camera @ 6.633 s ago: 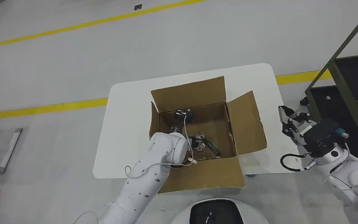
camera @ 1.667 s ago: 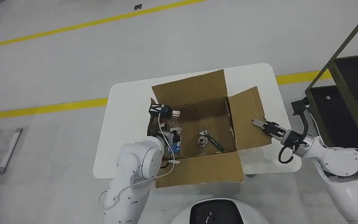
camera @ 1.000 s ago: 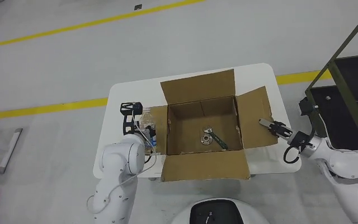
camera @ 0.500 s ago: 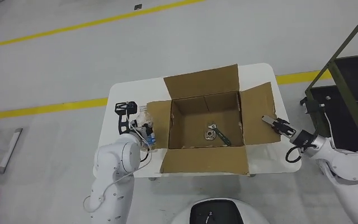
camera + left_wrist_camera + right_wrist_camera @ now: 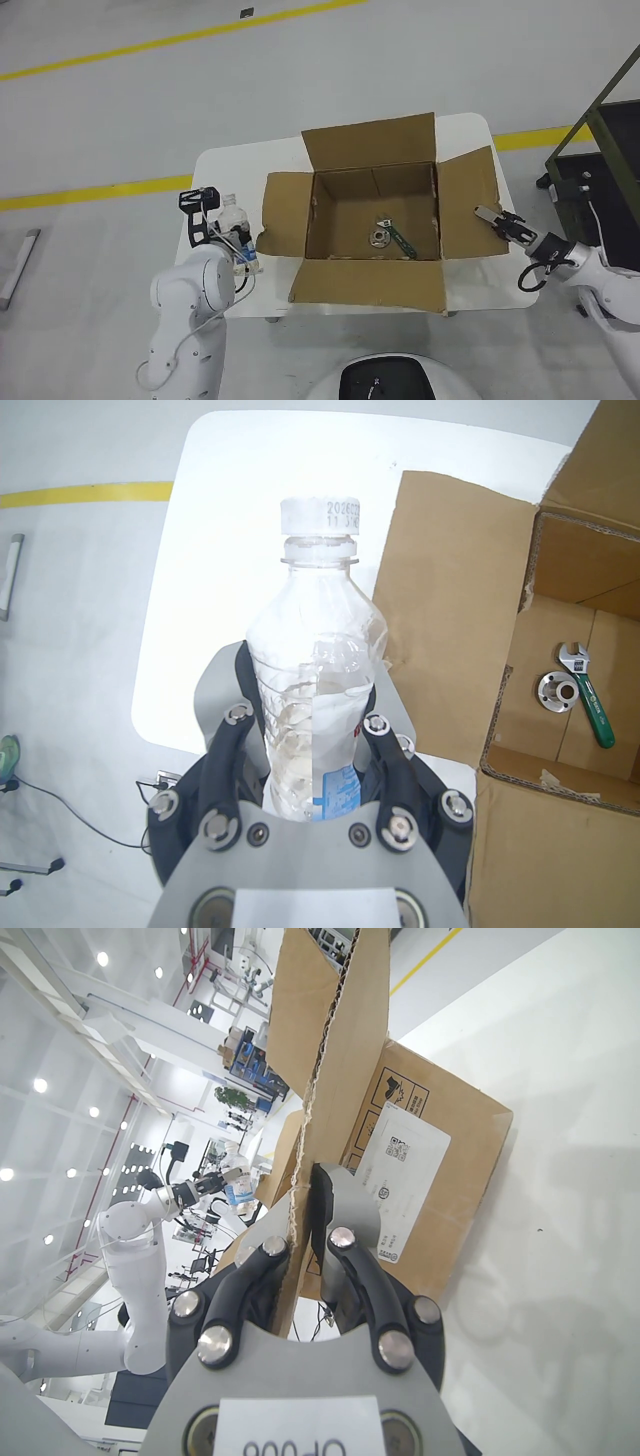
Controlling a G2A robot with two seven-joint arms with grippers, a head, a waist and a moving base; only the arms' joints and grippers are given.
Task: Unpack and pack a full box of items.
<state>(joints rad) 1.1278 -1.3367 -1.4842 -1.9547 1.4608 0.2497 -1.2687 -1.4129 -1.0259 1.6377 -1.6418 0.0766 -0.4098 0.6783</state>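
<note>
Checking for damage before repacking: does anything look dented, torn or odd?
The clear plastic water bottle with a white cap, held in the left gripper, looks crumpled and dented below its neck. The brown cardboard box has a frayed flap edge.

Box [image 5: 375,182] open from above, flaps [image 5: 368,143] splayed outward, wrench [image 5: 399,239] and flange [image 5: 378,238] on floor

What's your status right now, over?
Left gripper shut on bottle, beside box. Right gripper shut on right flap. Wrench, flange inside box.
</note>
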